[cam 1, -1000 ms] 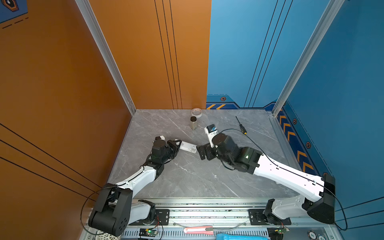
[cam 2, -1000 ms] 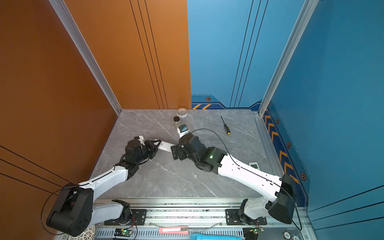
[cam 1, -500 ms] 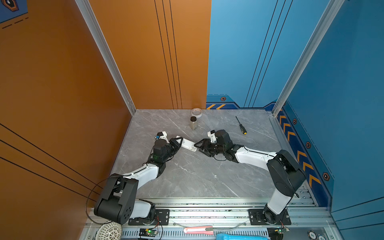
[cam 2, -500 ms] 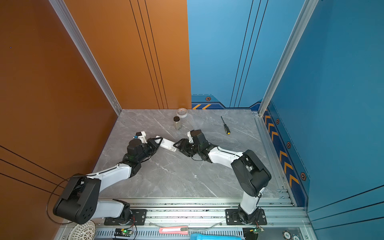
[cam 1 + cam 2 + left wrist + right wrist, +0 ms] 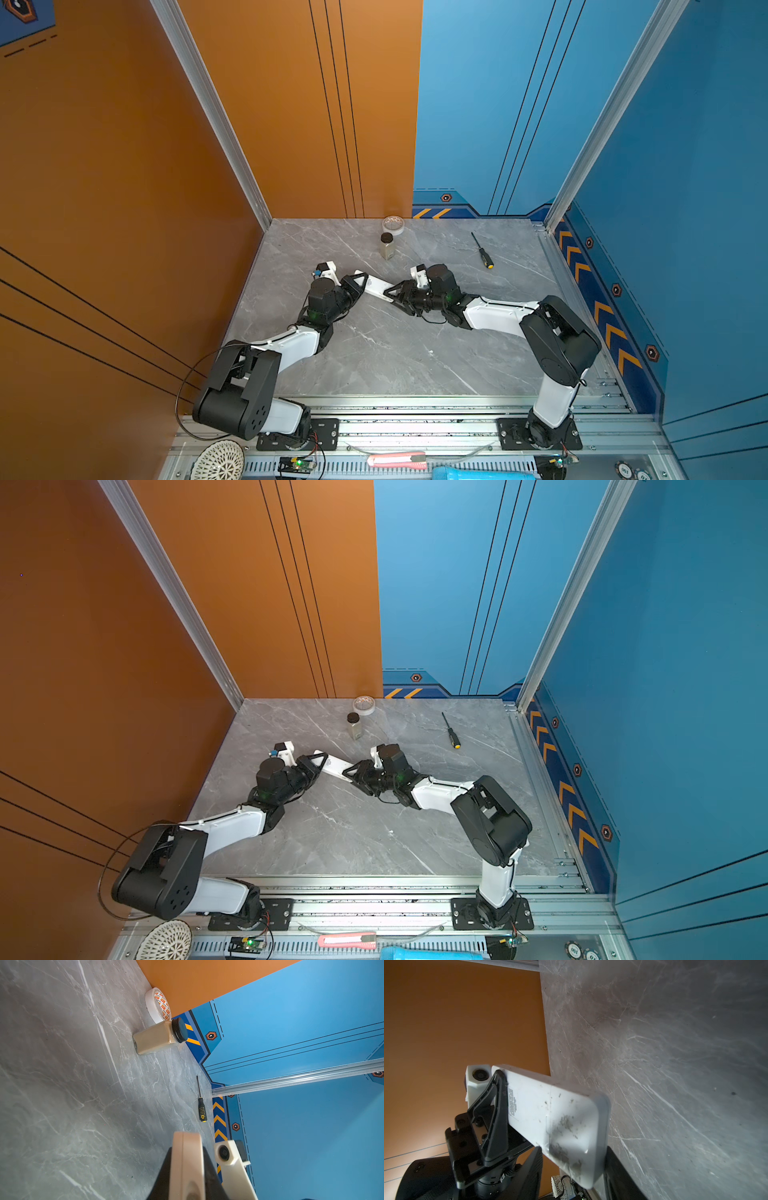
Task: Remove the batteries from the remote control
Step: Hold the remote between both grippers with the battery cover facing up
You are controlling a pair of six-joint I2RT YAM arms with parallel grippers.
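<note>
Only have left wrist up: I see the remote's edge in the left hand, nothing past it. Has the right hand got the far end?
Observer: Not yet. In a top view the right hand is still closing on the remote's far end.
Operator: Battery cover off?
Observer: No. In the right wrist view the battery cover sits flush and closed.
Operator: Surface clean?
Observer: No, grey smudges run across that cover.

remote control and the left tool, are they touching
Touching. The left wrist view shows the left tool clamped on the remote control, both black fingers flush against its faces, no gap.
</note>
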